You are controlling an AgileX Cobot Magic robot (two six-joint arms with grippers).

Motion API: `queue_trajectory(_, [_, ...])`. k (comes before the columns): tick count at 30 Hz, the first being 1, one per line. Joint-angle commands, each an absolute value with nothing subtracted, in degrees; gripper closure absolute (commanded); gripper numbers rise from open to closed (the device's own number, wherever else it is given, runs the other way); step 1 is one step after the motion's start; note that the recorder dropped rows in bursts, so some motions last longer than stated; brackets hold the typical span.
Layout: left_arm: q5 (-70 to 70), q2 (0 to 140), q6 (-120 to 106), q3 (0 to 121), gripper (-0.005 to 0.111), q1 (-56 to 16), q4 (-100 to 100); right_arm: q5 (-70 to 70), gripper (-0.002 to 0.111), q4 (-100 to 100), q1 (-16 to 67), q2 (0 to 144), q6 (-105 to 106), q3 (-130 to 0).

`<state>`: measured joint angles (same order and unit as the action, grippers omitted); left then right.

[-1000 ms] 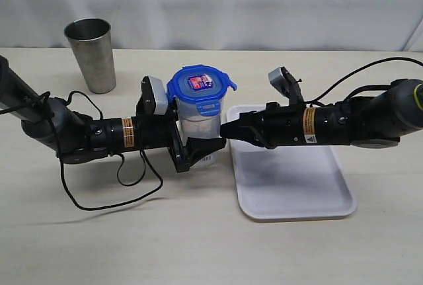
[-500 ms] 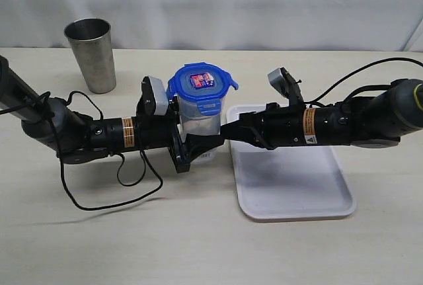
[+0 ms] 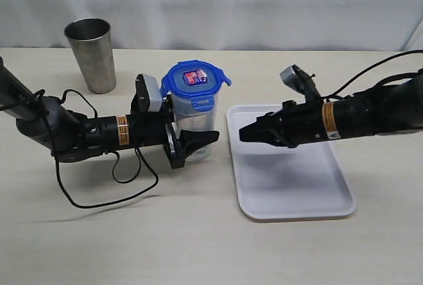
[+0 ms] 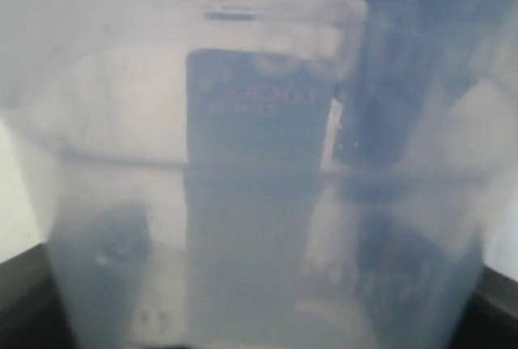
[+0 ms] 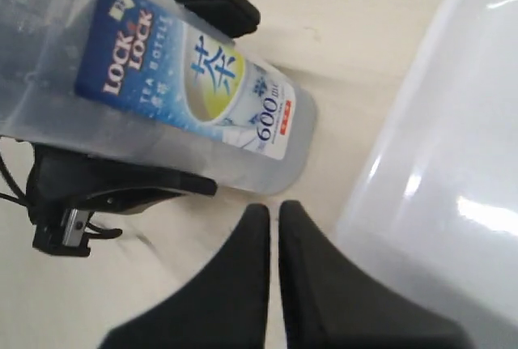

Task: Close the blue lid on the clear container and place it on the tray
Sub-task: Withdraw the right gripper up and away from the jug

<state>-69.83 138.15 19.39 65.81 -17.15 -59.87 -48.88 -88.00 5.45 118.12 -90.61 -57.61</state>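
The clear container [image 3: 197, 121] stands on the table just left of the tray [image 3: 291, 196], with the blue lid [image 3: 195, 79] sitting on top of it. My left gripper [image 3: 201, 134] is shut on the container's lower part, one black finger [image 5: 210, 5] on each side. The container [image 4: 259, 187] fills the left wrist view as a blur. My right gripper [image 3: 242, 135] is shut and empty over the tray's left edge, a short gap away from the container [image 5: 162, 90]. In the right wrist view its tips [image 5: 273, 207] point between the container and the tray [image 5: 453, 163].
A grey metal cup [image 3: 90, 53] stands at the back left. A black cable [image 3: 119, 179] loops on the table below the left arm. The white tray lies right of centre under the right arm.
The right gripper has drawn back to the right, away from the container. The left gripper has narrowed onto the container and shifted slightly left with it.
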Motion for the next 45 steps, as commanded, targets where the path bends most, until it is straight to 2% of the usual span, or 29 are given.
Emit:
queue_trajectory(1, [-70.0, 138.1, 19.9, 66.1, 0.107, -15.6, -63.2, -46.4, 0.1, -93.7, 3.8, 111.6, -92.7, -57.9])
queue_trajectory(6, [-70.0, 137.5, 20.6, 66.0, 0.107, -14.6, -68.5, -45.1, 0.073, -94.0, 3.9, 103.0, -95.5, -57.9])
queue_trajectory(8, [-70.0, 137.5, 21.5, 66.0, 0.107, -14.3, -68.8, -43.9, 0.067, -94.9, 3.9, 100.1, -99.5, -57.9])
queue_trajectory(14, [-70.0, 137.5, 21.5, 66.0, 0.107, -14.0, -69.3, -41.5, 0.066, -99.9, 5.4, 90.5, -110.5, -61.0])
queue_trajectory(20, [-70.0, 137.5, 21.4, 66.0, 0.107, -14.0, -69.4, -33.9, 0.068, -99.9, 13.8, 88.2, -114.0, -68.3])
queue_trajectory(22, [-70.0, 137.5, 21.2, 66.0, 0.107, -14.0, -69.4, -26.9, 0.071, -99.9, 17.8, 88.5, -103.4, -69.0])
queue_trajectory(27, [-70.0, 137.5, 21.2, 66.0, 0.107, -14.0, -69.5, 14.7, 0.072, -99.7, 29.9, 89.7, -93.3, -68.9])
queue_trajectory(29, [-70.0, 137.5, 21.2, 66.0, 0.107, -14.0, -69.4, 23.1, 0.072, -86.3, 31.9, 90.4, -81.7, -70.5])
queue_trajectory(30, [-70.0, 137.5, 21.2, 66.0, 0.107, -14.0, -69.2, 29.8, 0.072, -61.1, 31.3, 92.2, -57.6, -75.3])
queue_trajectory(31, [-70.0, 137.5, 21.2, 66.0, 0.107, -14.0, -69.1, 34.7, 0.072, -51.1, 30.4, 93.7, -45.3, -78.9])
queue_trajectory(33, [-70.0, 137.5, 21.2, 66.0, 0.107, -14.0, -68.5, 43.3, 0.072, -30.7, 27.4, 96.7, -26.7, -86.1])
queue_trajectory(34, [-70.0, 137.5, 21.2, 66.0, 0.107, -14.0, -68.4, 48.6, 0.072, -12.7, 24.6, 98.9, -13.6, -90.9])
queue_trajectory(38, [-70.0, 137.5, 21.2, 66.0, 0.107, -14.0, -68.4, 58.5, 0.071, 30.5, 18.5, 103.4, 17.0, -95.7])
queue_trajectory(41, [-70.0, 137.5, 21.2, 66.0, 0.107, -14.0, -68.4, 61.0, 0.062, 33.8, 18.7, 106.8, 18.6, -95.7])
queue_trajectory(45, [-70.0, 137.5, 21.2, 66.0, 0.107, -14.0, -68.4, 61.1, 0.064, 36.9, 18.8, 109.9, 18.6, -95.7])
